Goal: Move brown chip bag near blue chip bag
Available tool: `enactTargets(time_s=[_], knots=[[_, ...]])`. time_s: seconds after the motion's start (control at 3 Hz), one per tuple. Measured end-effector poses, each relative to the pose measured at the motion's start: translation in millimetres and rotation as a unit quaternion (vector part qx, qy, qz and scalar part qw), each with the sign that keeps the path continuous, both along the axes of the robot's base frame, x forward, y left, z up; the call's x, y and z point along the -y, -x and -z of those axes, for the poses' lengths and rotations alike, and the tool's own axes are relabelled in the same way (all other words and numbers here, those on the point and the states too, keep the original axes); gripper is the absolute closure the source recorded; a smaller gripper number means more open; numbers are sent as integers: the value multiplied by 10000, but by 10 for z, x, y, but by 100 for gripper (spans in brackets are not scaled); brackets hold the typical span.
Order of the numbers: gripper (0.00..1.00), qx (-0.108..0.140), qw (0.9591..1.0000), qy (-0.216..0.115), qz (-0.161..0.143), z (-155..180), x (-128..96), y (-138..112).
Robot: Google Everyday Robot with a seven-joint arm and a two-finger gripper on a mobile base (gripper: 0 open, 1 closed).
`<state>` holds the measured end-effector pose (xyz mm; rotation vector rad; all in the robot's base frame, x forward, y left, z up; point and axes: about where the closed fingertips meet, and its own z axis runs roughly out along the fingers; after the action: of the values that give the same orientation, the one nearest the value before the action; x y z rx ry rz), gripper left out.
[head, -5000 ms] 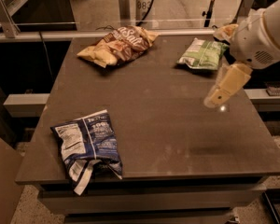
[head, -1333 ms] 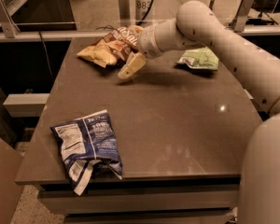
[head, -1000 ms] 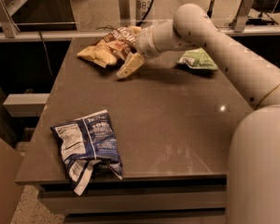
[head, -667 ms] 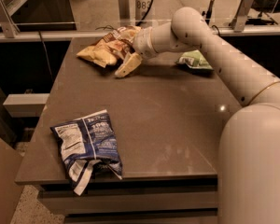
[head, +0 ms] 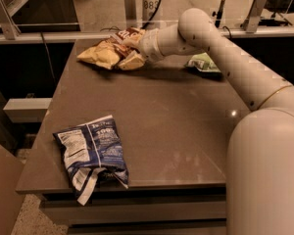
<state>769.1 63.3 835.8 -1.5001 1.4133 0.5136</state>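
Brown chip bag (head: 100,56), crinkled foil, meets the hand (head: 129,50); its grip I cannot tell.

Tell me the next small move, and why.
Probably settle the gripper onto the brown chip bag and secure a grip before dragging anything: it is right at the bag's edge on the table's far side, while the blue chip bag lies apart at the near-left corner.
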Motion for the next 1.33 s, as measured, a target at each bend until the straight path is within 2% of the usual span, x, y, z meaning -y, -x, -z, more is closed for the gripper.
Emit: enactTargets(time_s=[0.33, 0.67, 1.0, 1.33], knots=[[87, 34, 9999, -91, -103, -35, -36, 51], [100, 148, 9994, -222, -211, -224, -28, 232], [100, 429, 9982, -224, -348, -595, 15, 533], [100, 775, 9940, -263, -731, -1094, -58, 944]])
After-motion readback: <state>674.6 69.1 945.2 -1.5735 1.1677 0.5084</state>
